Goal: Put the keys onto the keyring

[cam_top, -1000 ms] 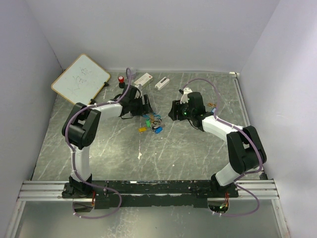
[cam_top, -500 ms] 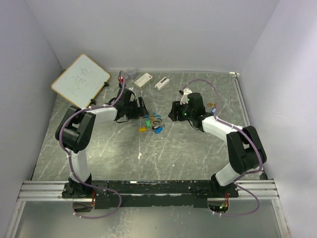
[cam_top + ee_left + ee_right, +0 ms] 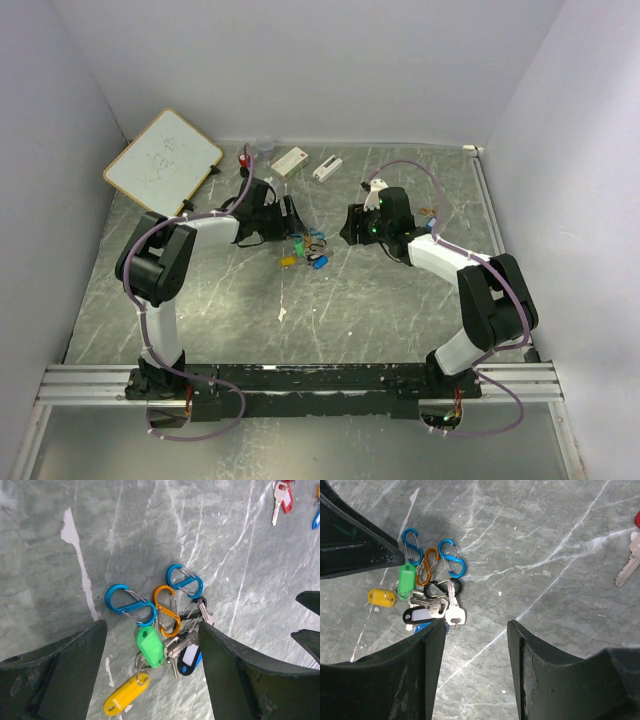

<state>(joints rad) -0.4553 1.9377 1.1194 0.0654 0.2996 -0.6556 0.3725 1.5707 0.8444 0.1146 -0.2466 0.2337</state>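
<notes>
Keys (image 3: pixel 170 650) lie bunched with carabiner clips (image 3: pixel 167 611) on the table (image 3: pixel 45 555), between both arms. Left gripper (image 3: pixel 152 626) hovers spread astride the bunch; right gripper (image 3: pixel 477 625) hovers spread just beside it. Farther off, a red-tagged key (image 3: pixel 284 501) lies loose, so the task is judged unfinished.
</notes>
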